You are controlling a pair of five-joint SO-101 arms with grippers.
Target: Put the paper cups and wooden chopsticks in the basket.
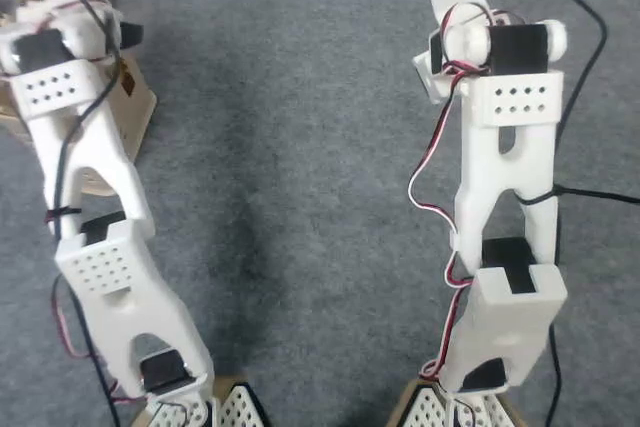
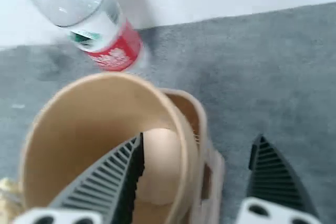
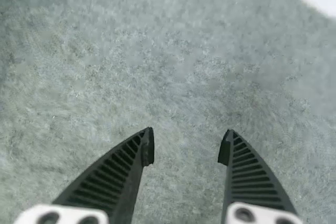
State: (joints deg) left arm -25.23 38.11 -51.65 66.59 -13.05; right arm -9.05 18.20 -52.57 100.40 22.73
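One finger (image 2: 113,179) of my left gripper (image 2: 199,138) sits inside the paper cup (image 2: 84,124), the other outside its wall. A second cup (image 2: 195,109) is right against it, and a bottle (image 2: 100,35) lies behind both on the mat (image 2: 273,66). My right gripper (image 3: 186,141) hangs over the mat.

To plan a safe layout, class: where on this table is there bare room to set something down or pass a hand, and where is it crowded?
Free: the grey mat between the left arm and right arm, and the patch under the right hand. Crowded: around the left hand, where a paper cup sits with a bottle beyond it.
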